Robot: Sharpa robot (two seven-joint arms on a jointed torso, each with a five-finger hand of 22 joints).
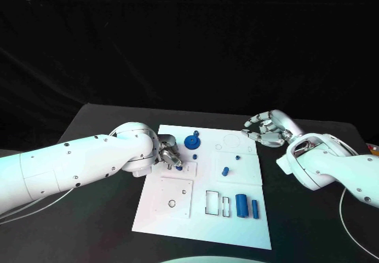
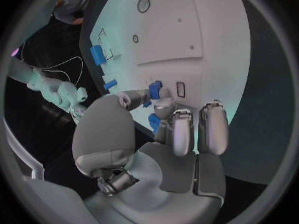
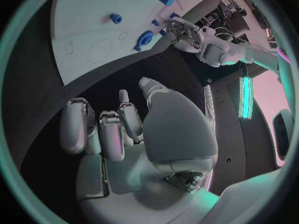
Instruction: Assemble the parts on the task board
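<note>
White task board [image 1: 237, 219] lies mid-table. Nearest on it, two blue cylinders [image 1: 246, 206] lie side by side next to rectangular outlines. Farther along, the left hand [image 1: 168, 154] pinches a small blue part [image 2: 154, 90] above the board. A blue disc [image 1: 192, 143] sits beyond. The right hand [image 1: 264, 130] hovers off the far corner, fingers curled, empty.

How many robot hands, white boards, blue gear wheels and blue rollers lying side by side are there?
Robot hands: 2 (left hand, right hand)
White task board: 1
Blue gear: 1
Blue rollers: 2 (thick cylinder, thin cylinder)
Total: 6
</note>
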